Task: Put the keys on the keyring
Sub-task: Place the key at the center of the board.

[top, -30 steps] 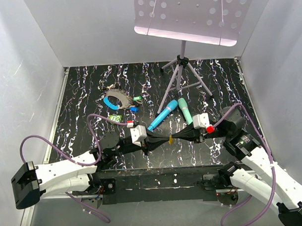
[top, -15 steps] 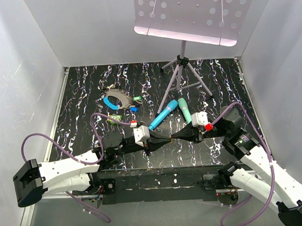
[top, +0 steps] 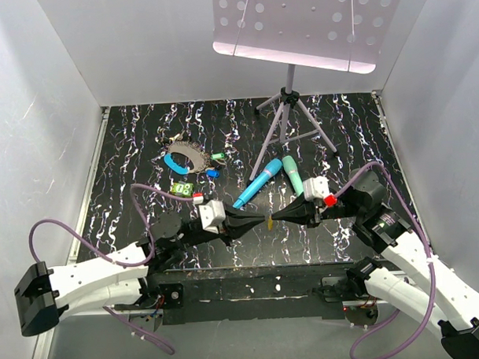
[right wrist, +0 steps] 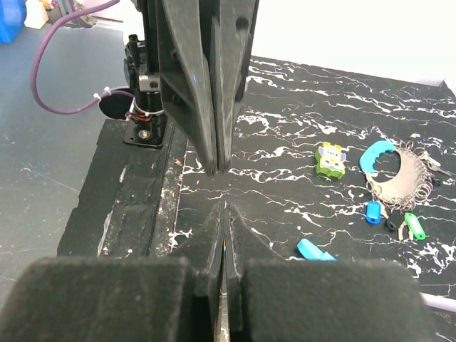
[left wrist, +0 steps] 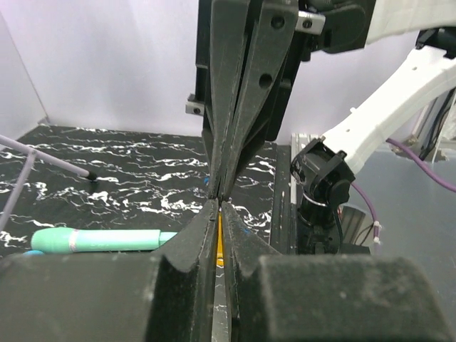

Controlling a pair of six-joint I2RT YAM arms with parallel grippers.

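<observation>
Evidently a hand-over is in hand at lower centre of the top view: the left pincer (left wrist: 217,212) and right pincer (right wrist: 224,211) meet tip to tip, both seemingly clamped on the thin yellow key (top: 269,221), visible only as a sliver. One should release only once the other grips firmly, leaving the key's hole free for threading. The keyring (top: 185,158), a grey chain-like oval with a glossy blue curve, lies upper left on the marbled black surface (top: 340,129), with the green key (top: 218,156) and blue key (top: 212,172) just beside it.
</observation>
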